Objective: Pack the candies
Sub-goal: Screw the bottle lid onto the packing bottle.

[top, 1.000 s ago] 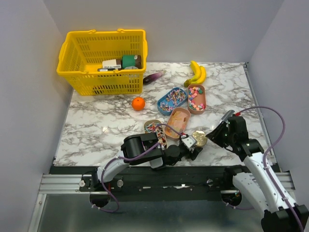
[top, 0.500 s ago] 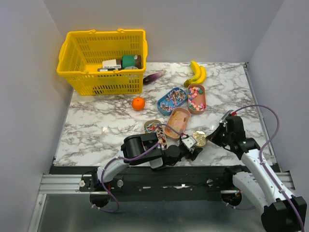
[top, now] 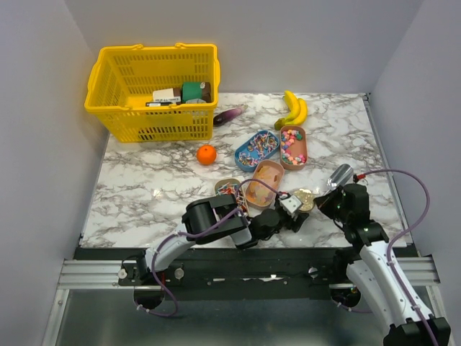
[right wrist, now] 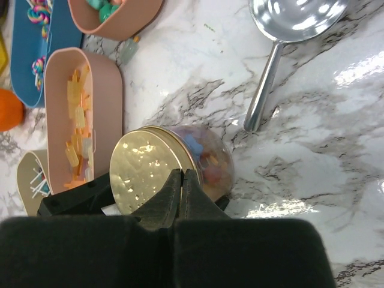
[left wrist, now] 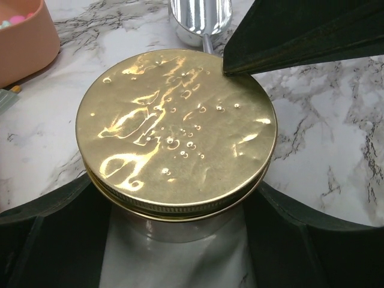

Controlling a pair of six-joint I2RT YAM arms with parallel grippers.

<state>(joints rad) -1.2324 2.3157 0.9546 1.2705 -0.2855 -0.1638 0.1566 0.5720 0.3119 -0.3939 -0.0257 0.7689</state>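
Note:
A glass jar with a gold lid stands at the table's near edge. Coloured candies show through its glass. My left gripper grips the jar's body from both sides, below the lid. The right gripper is shut with nothing in it, its tips resting on the lid's rim. More candies lie in a blue tray, a pink tray, a peach tray and a small tray of lollipops.
A metal scoop lies on the marble just right of the jar. An orange, bananas and a purple item lie farther back. A yellow basket with boxes stands at the back left.
My right gripper has closed at the jar's lid. The left gripper has shifted the jar slightly up and to the right.

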